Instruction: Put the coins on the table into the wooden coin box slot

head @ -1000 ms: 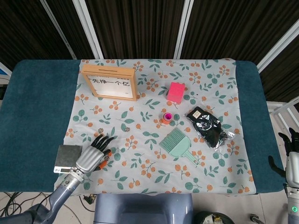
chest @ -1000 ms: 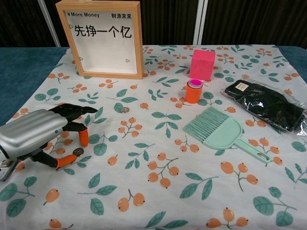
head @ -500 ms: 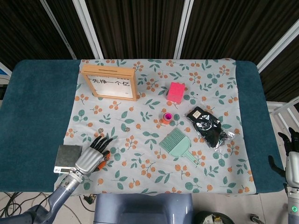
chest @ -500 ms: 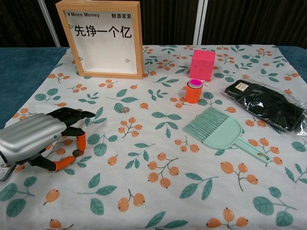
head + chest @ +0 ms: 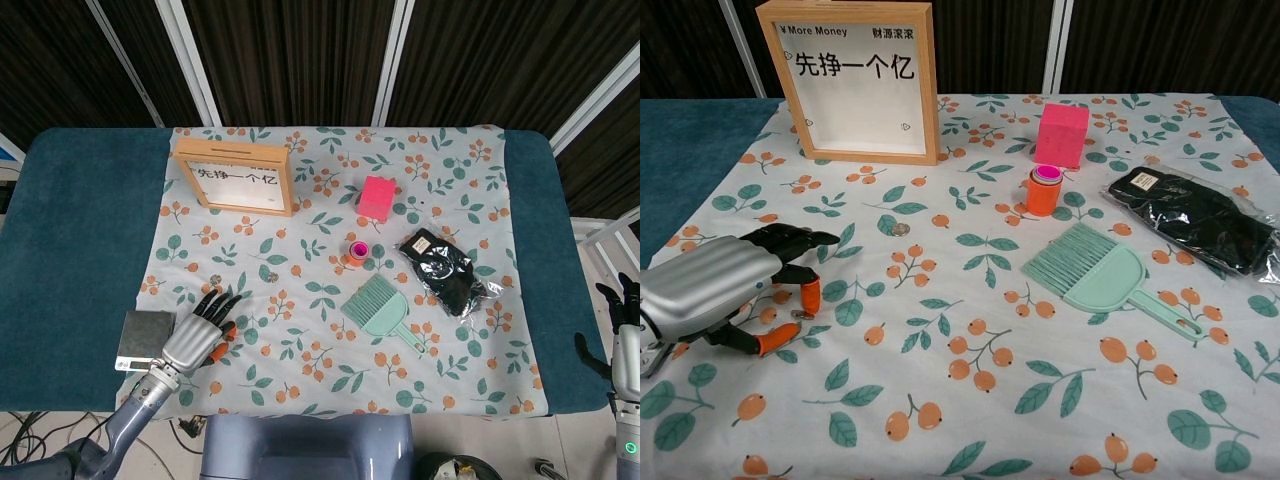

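One coin (image 5: 796,315) pinched edge-up by left hand (image 5: 715,290) | chest view only | right hand (image 5: 627,345) empty, fingers apart, head view only

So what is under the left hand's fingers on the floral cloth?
A small dark coin sits tilted between the orange fingertips of the left hand. The cloth beneath the palm is covered, so anything there is hidden.

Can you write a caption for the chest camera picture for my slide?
Robot's left hand pinches a coin on the flowered cloth, with the wooden coin box standing behind.
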### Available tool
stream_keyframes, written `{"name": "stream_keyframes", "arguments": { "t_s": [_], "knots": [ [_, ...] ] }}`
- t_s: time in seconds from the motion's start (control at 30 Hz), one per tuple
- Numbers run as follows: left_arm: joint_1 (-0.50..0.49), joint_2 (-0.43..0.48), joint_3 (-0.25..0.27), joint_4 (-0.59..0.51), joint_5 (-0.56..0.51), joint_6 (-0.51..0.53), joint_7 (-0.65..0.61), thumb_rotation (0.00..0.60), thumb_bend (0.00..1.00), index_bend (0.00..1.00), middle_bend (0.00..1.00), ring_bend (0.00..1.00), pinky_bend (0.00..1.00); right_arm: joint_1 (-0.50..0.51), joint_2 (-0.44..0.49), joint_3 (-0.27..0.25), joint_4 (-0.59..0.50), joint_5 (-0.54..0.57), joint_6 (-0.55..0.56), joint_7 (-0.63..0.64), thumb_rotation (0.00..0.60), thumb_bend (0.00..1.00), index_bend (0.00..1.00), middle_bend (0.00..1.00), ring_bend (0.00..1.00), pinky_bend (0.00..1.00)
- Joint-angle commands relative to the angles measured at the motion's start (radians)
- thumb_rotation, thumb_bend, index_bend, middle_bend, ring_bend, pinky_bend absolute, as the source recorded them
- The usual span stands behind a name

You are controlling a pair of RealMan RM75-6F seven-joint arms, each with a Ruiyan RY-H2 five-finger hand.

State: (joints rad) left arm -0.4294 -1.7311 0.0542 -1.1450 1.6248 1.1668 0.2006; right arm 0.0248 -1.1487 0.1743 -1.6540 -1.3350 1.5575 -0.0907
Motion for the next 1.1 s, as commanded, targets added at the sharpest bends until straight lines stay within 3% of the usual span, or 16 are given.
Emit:
{"name": "stream_keyframes", "arguments": {
  "t_s": [0.03, 0.43, 0.67, 1.1],
  "knots": [
    [0.000, 0.000, -0.001, 0.000, 0.000, 0.004, 0.001, 0.600, 0.36, 0.57, 0.03, 0.00, 0.00, 0.000, 0.000, 0.000, 0.000, -0.001, 0.000, 0.000, 0.600, 0.39, 0.20, 0.05, 0.01, 0.00],
    [-0.001, 0.012, -0.005, -0.013, -0.002, 0.020, 0.013, 0.600, 0.46, 0.64, 0.06, 0.00, 0.00, 0.001, -0.001, -0.001, 0.002, -0.002, -0.002, -0.001, 0.600, 0.39, 0.20, 0.05, 0.01, 0.00],
    [-0.003, 0.027, -0.004, -0.036, 0.001, 0.027, 0.017, 0.600, 0.61, 0.64, 0.07, 0.00, 0.00, 0.001, -0.001, 0.000, 0.001, 0.000, -0.002, 0.001, 0.600, 0.39, 0.20, 0.05, 0.01, 0.00],
    [0.011, 0.108, 0.027, -0.161, 0.049, 0.088, -0.015, 0.600, 0.61, 0.65, 0.08, 0.00, 0.00, 0.001, -0.002, -0.002, 0.000, 0.001, -0.003, -0.006, 0.600, 0.39, 0.20, 0.05, 0.01, 0.00]
  ]
}}
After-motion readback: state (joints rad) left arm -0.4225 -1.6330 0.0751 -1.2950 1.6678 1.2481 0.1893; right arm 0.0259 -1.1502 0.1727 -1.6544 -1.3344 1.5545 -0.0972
